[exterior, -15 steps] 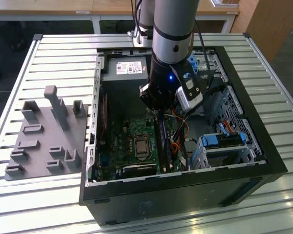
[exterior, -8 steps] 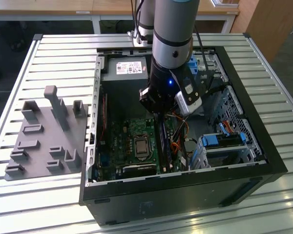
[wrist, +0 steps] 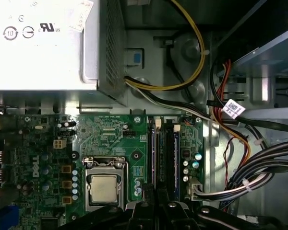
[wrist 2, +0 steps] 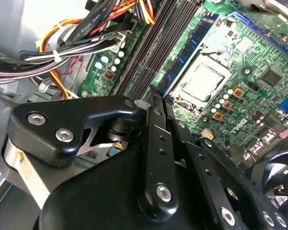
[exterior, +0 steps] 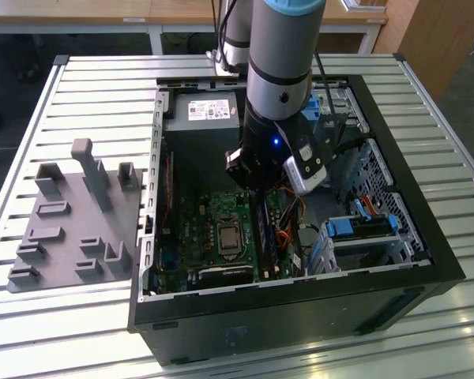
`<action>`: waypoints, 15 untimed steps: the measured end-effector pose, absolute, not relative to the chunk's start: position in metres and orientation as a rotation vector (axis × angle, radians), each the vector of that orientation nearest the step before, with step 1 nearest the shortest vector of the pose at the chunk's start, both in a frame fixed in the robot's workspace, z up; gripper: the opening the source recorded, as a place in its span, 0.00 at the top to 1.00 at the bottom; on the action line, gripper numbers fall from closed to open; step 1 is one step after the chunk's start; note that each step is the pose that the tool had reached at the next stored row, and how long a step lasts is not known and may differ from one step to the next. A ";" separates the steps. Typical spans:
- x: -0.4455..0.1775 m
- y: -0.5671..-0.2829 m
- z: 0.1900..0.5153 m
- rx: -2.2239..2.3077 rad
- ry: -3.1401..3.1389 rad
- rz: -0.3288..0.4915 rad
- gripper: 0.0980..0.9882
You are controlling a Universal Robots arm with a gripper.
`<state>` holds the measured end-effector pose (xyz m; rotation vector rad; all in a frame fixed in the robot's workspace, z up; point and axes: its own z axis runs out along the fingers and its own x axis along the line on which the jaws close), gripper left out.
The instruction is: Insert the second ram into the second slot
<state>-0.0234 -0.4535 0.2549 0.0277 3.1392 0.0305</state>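
The second ram (exterior: 262, 237) stood on edge in the slot bank (wrist: 164, 158) right beside the CPU socket (wrist: 104, 187). I couldn't tell if it was clicked all the way down. The gripper (wrist 2: 146, 102) sat right on top of it with its fingers (wrist 2: 156, 139) pinched together. They weren't clamping the stick, at most just pushing on its edge.

Biggest worry imo was pressure landing on one end only, so the stick goes in cocked and a white latch (wrist: 157, 123) never closes. With the notch off, more force would just flex the motherboard (wrist: 110, 139). That cable bundle (wrist: 249, 177) also ran near enough to snag.
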 end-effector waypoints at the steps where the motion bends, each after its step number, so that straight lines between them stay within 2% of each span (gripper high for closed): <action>1: -0.023 -0.454 0.253 0.028 3.140 0.030 0.96; 15: -0.024 -0.455 0.237 0.028 3.141 0.030 0.96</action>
